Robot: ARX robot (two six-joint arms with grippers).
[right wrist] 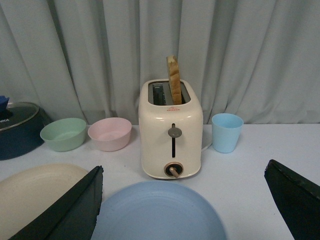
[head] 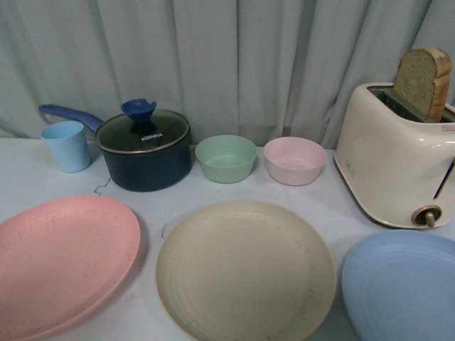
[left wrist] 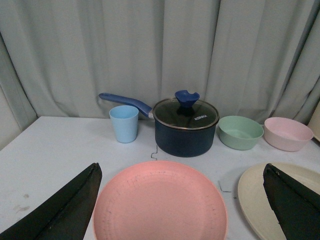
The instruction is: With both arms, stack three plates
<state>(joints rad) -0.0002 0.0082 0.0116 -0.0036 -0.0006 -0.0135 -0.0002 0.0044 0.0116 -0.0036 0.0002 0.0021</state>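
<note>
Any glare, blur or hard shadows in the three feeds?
Front view: soft, even light, only a faint shadow beside the pink plate; mild sheen on the toaster. Left wrist view: left claw fingers near-black, no detail. Right wrist view: right claw fingers likewise; toaster sharp, no glare.

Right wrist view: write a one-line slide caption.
Open right gripper frames the light blue plate, with the toaster and its bread slice behind and the cream plate beside it.

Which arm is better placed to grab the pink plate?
Left. The left gripper is open, facing the pink plate; the right gripper is open, facing the blue plate instead.
</note>
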